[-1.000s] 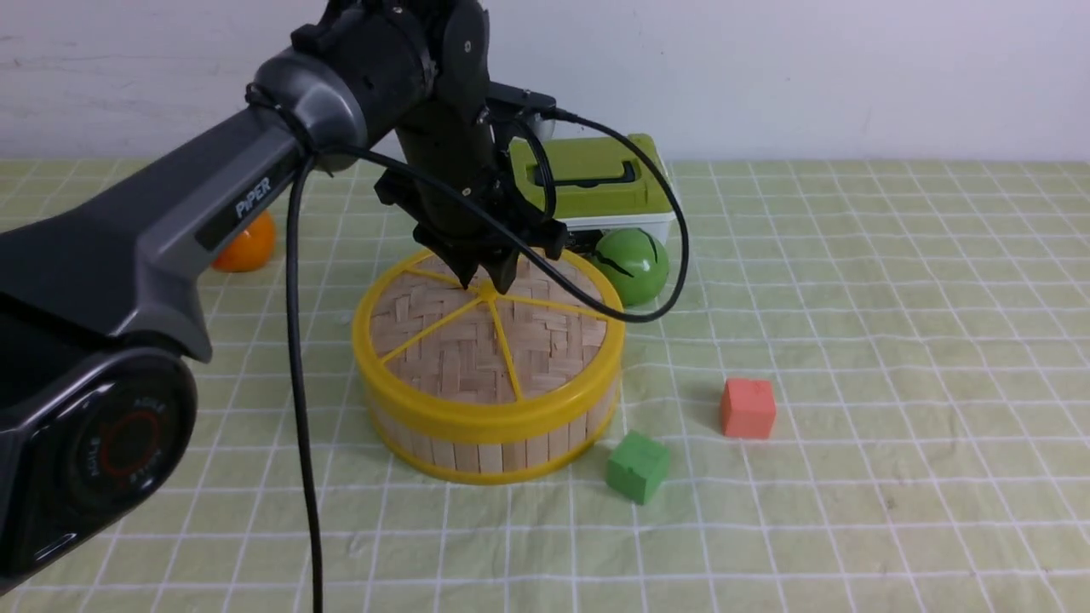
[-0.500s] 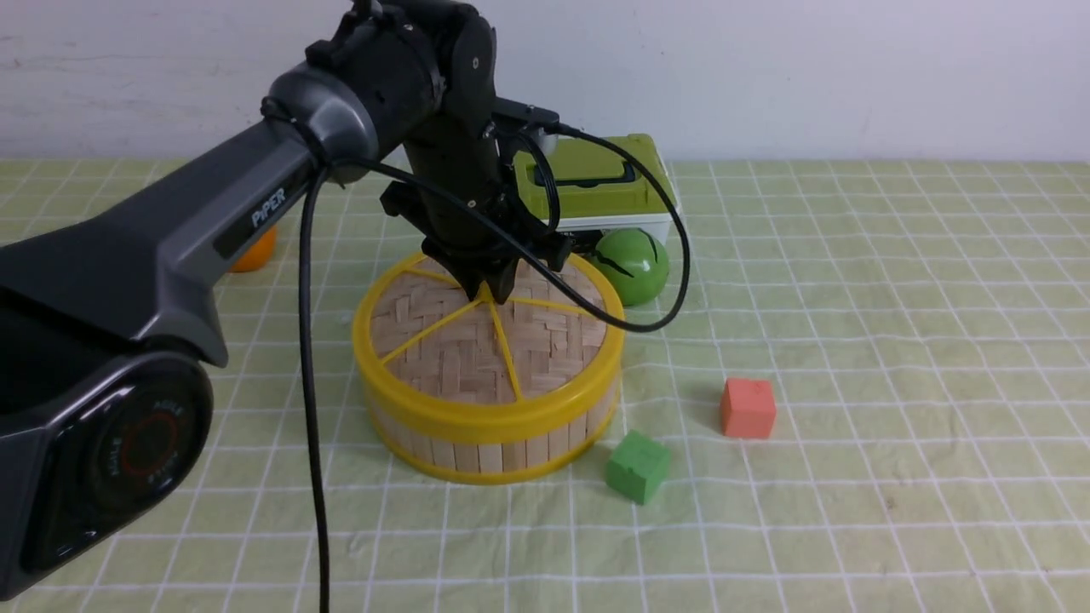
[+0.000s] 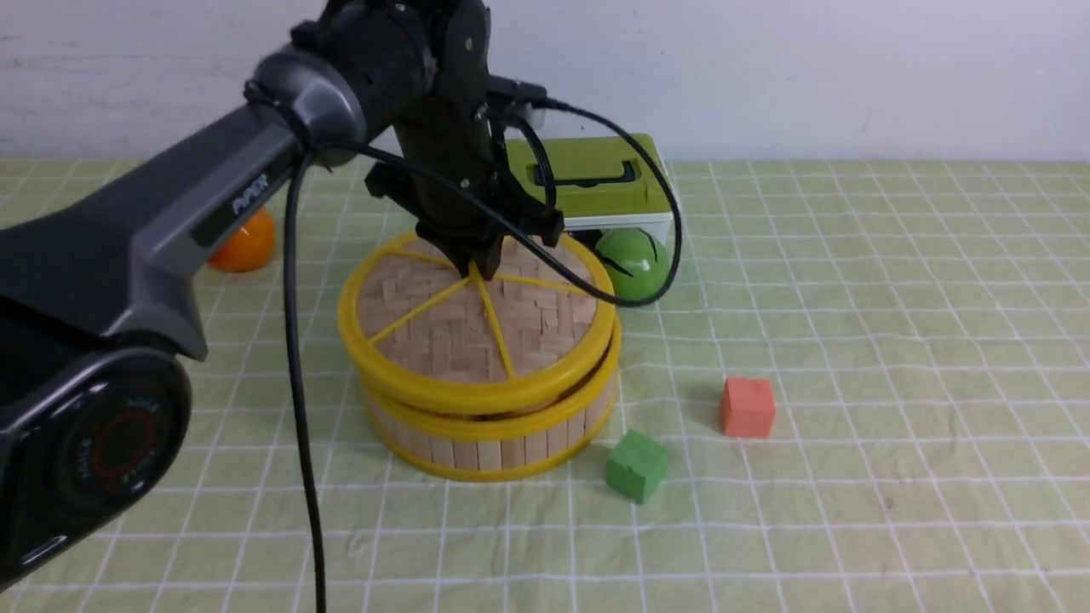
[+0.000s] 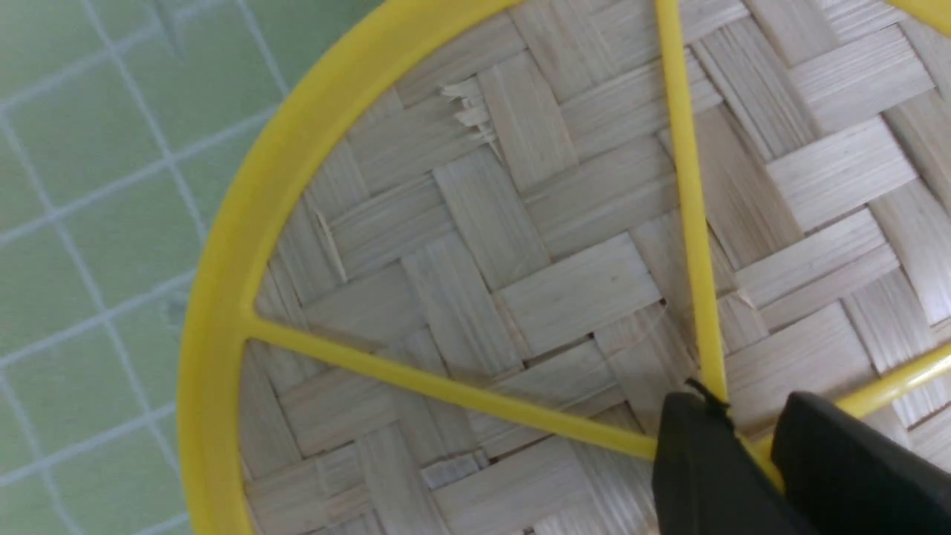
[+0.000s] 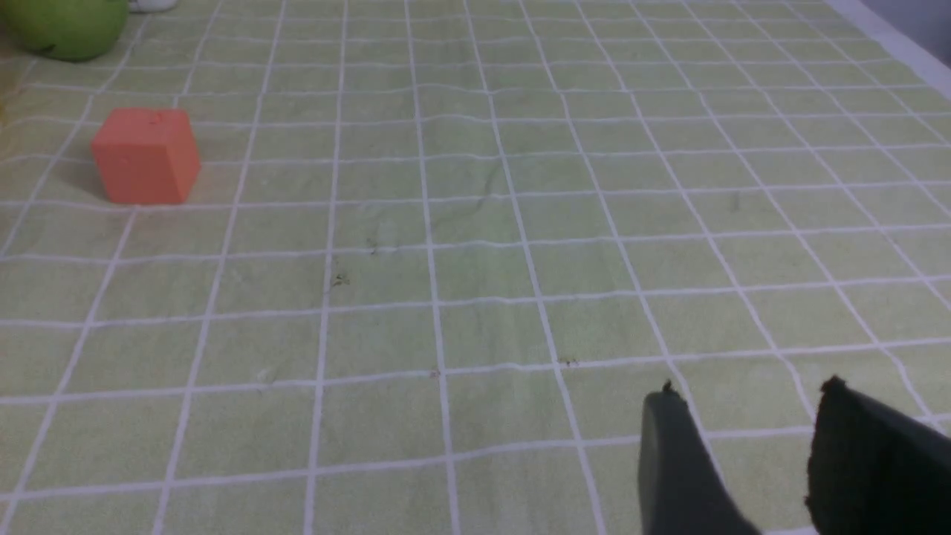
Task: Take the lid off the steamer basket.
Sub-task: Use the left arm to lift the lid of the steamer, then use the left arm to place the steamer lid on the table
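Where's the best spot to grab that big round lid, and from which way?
Grab the small centre knob, coming straight down from above. The lid is a wide, flat disc that looks too broad for the fingers to span, and its yellow spokes meet at that knob in the middle. The left gripper pinches it there, with the lid raised above the steamer basket.

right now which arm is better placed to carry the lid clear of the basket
Left. The left tool is shut on the lid at its centre, holding it raised above the steamer basket. The right tool is open over the tablecloth.
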Controlling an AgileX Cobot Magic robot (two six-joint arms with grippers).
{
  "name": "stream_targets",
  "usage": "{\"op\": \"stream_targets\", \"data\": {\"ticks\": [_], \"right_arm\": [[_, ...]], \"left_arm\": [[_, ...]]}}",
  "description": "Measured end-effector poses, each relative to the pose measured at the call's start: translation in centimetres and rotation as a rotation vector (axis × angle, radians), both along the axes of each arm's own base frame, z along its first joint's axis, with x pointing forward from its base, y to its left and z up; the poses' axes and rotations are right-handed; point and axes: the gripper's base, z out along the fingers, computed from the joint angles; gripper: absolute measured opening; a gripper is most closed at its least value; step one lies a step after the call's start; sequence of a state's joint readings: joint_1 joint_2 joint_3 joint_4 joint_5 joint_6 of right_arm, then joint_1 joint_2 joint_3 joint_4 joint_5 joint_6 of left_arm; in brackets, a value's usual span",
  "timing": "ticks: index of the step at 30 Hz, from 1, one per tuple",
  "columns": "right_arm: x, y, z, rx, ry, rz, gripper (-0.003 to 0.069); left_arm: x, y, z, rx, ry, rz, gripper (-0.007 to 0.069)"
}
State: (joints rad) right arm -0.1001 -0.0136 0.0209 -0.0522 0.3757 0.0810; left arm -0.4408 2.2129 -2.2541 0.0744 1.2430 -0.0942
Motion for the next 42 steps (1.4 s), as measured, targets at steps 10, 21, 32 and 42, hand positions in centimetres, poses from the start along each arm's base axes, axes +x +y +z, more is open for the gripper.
{"op": "stream_targets", "data": {"ticks": [10, 21, 32, 42], "right_arm": [[0.0, 0.0, 0.0, 0.0, 0.0, 0.0, 0.0241], [0.0, 0.0, 0.0, 0.0, 0.0, 0.0, 0.0241], [0.0, 0.0, 0.0, 0.0, 0.0, 0.0, 0.0241], [0.0, 0.0, 0.0, 0.0, 0.0, 0.0, 0.0241]], "left_arm": [[-6.5, 7.2, 15.5, -0.124, -0.327, 0.097, 0.0106], [-6.7, 19.7, 14.9, -0.114, -0.274, 0.414, 0.0106], [-3.8, 22.1, -3.0, -0.148, -0.022, 0.603, 0.0106], [-2.2, 22.2, -8.6, -0.168, 0.03, 0.663, 0.0143]]}}
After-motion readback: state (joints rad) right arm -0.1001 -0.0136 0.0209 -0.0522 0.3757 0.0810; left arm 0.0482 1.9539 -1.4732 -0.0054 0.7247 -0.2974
